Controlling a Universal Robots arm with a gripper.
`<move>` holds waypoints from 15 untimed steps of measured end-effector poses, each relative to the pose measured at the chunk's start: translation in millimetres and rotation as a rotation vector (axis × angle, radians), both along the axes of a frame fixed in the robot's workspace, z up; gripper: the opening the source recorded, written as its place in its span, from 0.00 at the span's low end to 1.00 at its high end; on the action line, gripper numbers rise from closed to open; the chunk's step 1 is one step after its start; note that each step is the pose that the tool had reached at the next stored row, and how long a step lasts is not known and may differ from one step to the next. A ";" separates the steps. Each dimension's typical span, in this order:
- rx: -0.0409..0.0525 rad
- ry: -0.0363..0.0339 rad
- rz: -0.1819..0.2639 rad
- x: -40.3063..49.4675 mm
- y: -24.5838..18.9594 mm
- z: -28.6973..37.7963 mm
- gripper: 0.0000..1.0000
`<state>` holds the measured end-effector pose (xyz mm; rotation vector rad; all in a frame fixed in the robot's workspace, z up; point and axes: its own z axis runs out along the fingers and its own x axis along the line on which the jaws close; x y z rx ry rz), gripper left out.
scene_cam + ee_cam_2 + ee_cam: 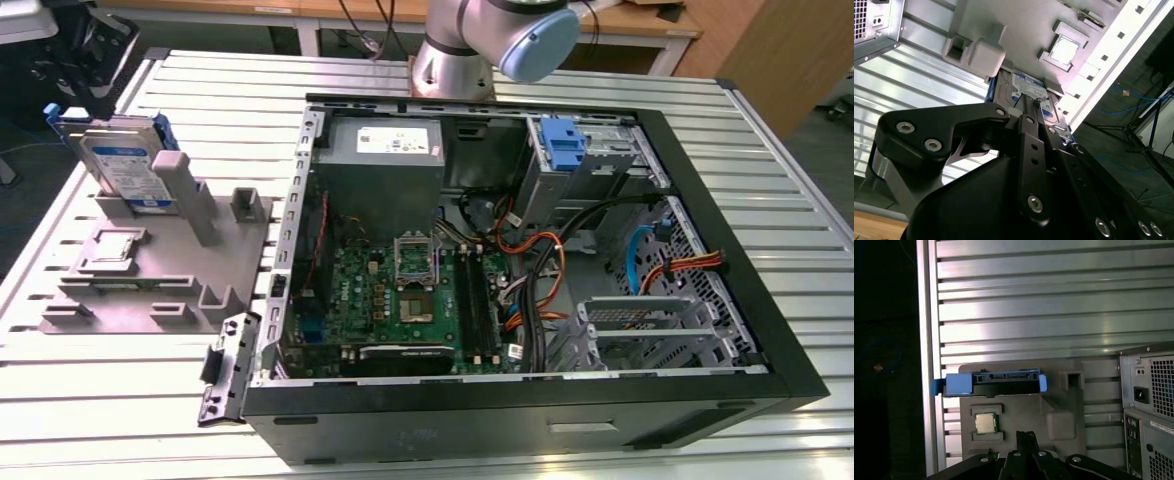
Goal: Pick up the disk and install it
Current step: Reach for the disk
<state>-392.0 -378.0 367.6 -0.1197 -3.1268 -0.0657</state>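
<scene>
Standing on edge in a grey holder (171,300) on the slatted table (120,400), the disk (118,162) is seen at the exterior view's left of the open computer case (534,412). In the first wrist view the gripper (1026,436) is shown clear of it, fingers closed together on nothing.

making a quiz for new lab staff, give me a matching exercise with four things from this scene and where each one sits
Things:
1. disk
2. power supply
3. processor chip
4. blue carrier

Places:
A. lying flat in a recess of the grey fixture
B. inside the computer case, far corner on the exterior view's right
C. standing on edge in the grey fixture, outside the case
D. inside the case, far corner on the exterior view's left

Pairs: 1-C, 2-D, 3-A, 4-B
</scene>
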 end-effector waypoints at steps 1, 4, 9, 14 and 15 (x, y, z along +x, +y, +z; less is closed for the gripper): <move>0.0000 0.0000 0.000 -1.3 0.1 -0.1 0.10; -0.0001 0.0001 0.000 -2.0 0.1 -0.2 0.10; -0.0001 0.0000 0.000 -2.2 0.1 -0.2 0.10; 0.0000 0.0000 0.000 -2.2 0.1 -0.2 0.10; 0.0000 0.0000 0.000 -2.2 0.1 -0.2 0.10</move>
